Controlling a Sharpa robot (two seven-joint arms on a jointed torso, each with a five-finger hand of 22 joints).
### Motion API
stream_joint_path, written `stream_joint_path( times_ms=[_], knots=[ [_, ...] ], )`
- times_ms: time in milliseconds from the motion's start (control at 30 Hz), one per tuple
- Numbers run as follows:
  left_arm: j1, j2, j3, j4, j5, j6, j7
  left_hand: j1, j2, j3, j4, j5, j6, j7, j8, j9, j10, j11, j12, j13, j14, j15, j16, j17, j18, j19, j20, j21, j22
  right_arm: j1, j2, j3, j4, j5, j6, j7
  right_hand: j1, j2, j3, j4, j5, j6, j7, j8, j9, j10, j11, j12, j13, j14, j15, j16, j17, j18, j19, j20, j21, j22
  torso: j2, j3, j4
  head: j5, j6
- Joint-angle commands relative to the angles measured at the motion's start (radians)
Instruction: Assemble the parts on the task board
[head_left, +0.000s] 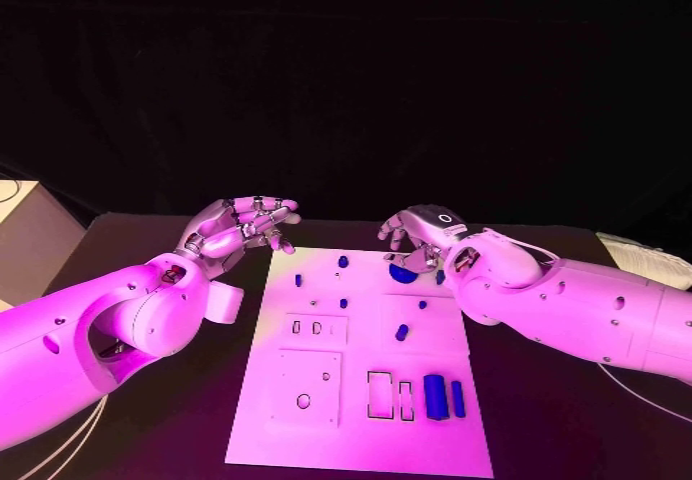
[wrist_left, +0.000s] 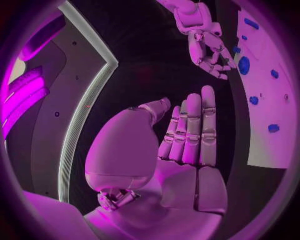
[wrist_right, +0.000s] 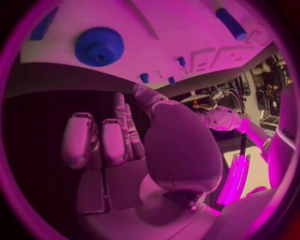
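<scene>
Your right hand (head_left: 418, 240) hovers, fingers curled and seemingly empty, over the blue gear (head_left: 402, 271) at the upper right of the task board (head_left: 361, 440); you're reaching to pick it up. Left hand (head_left: 245, 225) waits open, upper left

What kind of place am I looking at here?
Probably a robot test lab or demo stand. A white task board with small blue parts lies on a black table, against a dark backdrop. The left hand and right hand hang empty above it.
</scene>
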Motion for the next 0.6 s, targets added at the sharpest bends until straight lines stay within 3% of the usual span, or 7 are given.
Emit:
stream_joint_path(
  times_ms=[33,67,100,267,400,600],
  knots=[
    [0.001,0.001,0.001,-0.006,-0.009,0.022,0.006,0.0,-0.007,0.004,0.0,0.002,-0.005,0.009,0.004,0.002,-0.009,0.001,0.006,0.001,-0.005,0.003,-0.005,-0.001,0.01,-0.007,0.002,0.005,0.001,0.005,-0.03,0.002,0.019,0.117,0.019,-0.009,-0.022,0.004,-0.055,0.015,0.059,-0.004,-0.006,0.012,0.01,0.078,-0.027,0.761,0.769,0.047,-0.008,0.097,0.175,-0.039,0.037,-0.011,0.091,0.11,-0.008,0.0069,-0.0112,0.0,0.002],
    [0.001,0.001,0.001,-0.009,-0.016,0.024,0.006,0.0,-0.007,0.004,0.0,0.002,-0.005,0.009,0.004,0.002,-0.009,0.001,0.006,0.001,-0.005,0.003,-0.005,-0.001,0.01,-0.007,0.002,0.005,0.001,0.007,-0.04,0.003,0.021,0.123,0.033,-0.016,-0.04,0.007,-0.064,0.035,0.085,-0.005,-0.005,0.018,0.013,0.184,-0.021,1.054,1.092,0.076,0.002,0.173,0.331,-0.055,0.066,-0.003,0.161,0.196,-0.009,0.0076,-0.0121,0.0,0.002],
    [0.001,0.001,0.001,-0.011,-0.022,0.025,0.006,0.0,-0.007,0.004,0.0,0.002,-0.005,0.009,0.004,0.002,-0.009,0.001,0.006,0.001,-0.005,0.003,-0.005,-0.001,0.01,-0.007,0.002,0.005,0.001,0.008,-0.047,0.003,0.021,0.129,0.044,-0.021,-0.041,0.008,-0.068,0.047,0.096,-0.008,0.001,0.023,0.014,0.21,-0.015,1.129,1.181,0.085,0.003,0.2,0.391,-0.064,0.079,0.009,0.197,0.241,-0.011,0.009,-0.0131,0.001,0.001],
    [0.0,0.003,0.0,-0.018,-0.04,0.031,0.005,-0.002,-0.007,0.005,0.0,0.002,-0.005,0.009,0.004,0.002,-0.009,0.001,0.007,0.001,-0.005,0.003,-0.005,-0.001,0.01,-0.008,0.002,0.007,0.002,0.01,-0.069,0.005,0.01,0.167,0.106,-0.043,-0.043,0.006,-0.1,0.071,0.096,-0.033,0.012,0.018,0.012,0.257,-0.005,1.191,1.259,0.098,0.017,0.226,0.457,-0.075,0.096,0.018,0.239,0.293,-0.013,0.0137,-0.0148,-0.001,-0.004],
    [0.0,0.006,0.0,-0.019,-0.045,0.031,0.002,-0.002,-0.007,0.005,0.0,0.002,-0.005,0.009,0.004,0.002,-0.009,0.001,0.008,0.002,-0.005,0.003,-0.005,-0.001,0.01,-0.009,0.002,0.007,0.003,0.009,-0.066,0.004,-0.009,0.178,0.139,-0.052,-0.034,0.011,-0.129,0.083,0.104,-0.036,0.014,0.02,0.013,0.281,-0.002,1.216,1.291,0.103,0.021,0.234,0.482,-0.085,0.114,0.023,0.273,0.336,-0.012,0.0122,-0.0136,-0.003,-0.006],
    [0.0,0.005,0.0,-0.019,-0.044,0.028,-0.002,-0.003,-0.008,0.005,0.001,0.002,-0.005,0.01,0.004,0.002,-0.009,0.001,0.008,0.002,-0.005,0.003,-0.005,-0.001,0.01,-0.009,0.002,0.008,0.003,0.0,-0.051,0.001,-0.027,0.18,0.168,-0.062,-0.034,0.011,-0.157,0.099,0.106,-0.044,0.017,0.019,0.013,0.291,0.0,1.225,1.302,0.105,0.023,0.238,0.494,-0.09,0.123,0.025,0.29,0.358,-0.01,0.0137,-0.012,-0.003,-0.013]
  ],
)
